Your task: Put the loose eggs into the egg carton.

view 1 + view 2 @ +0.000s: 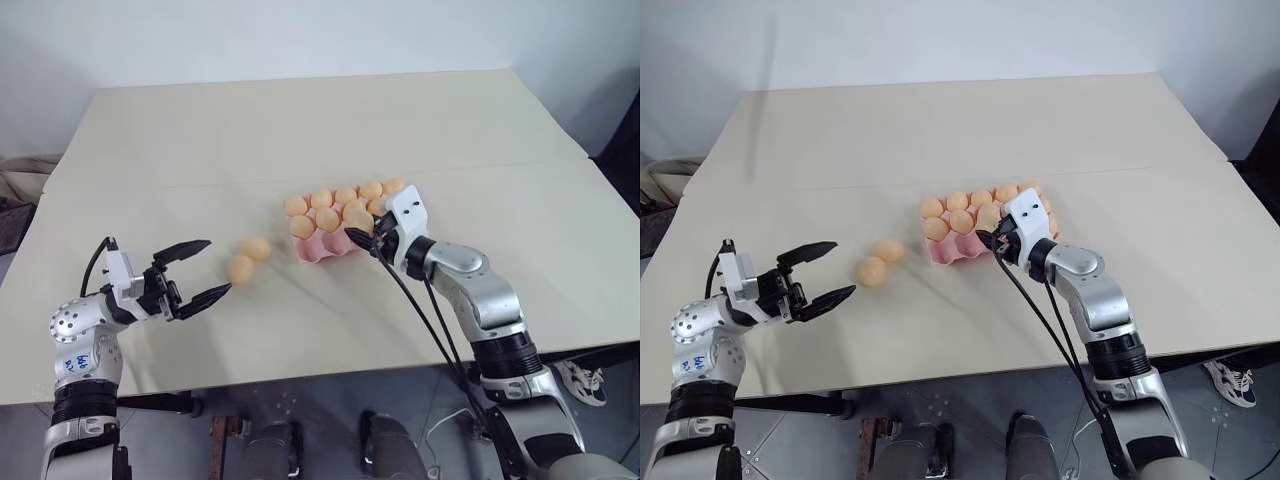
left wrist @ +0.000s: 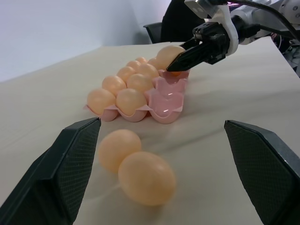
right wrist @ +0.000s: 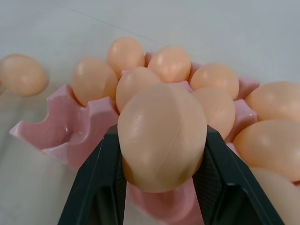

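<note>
Gripping egg (image 3: 161, 136), right gripper (image 3: 161, 187), carton (image 3: 70, 136) below

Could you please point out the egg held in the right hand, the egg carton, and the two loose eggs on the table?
Held egg (image 3: 161, 136): right wrist view, middle of its shell.
Egg carton (image 2: 169, 99): left wrist view, empty pink corner cup.
Loose eggs (image 2: 146, 178): left wrist view, the nearer egg's shell.
</note>
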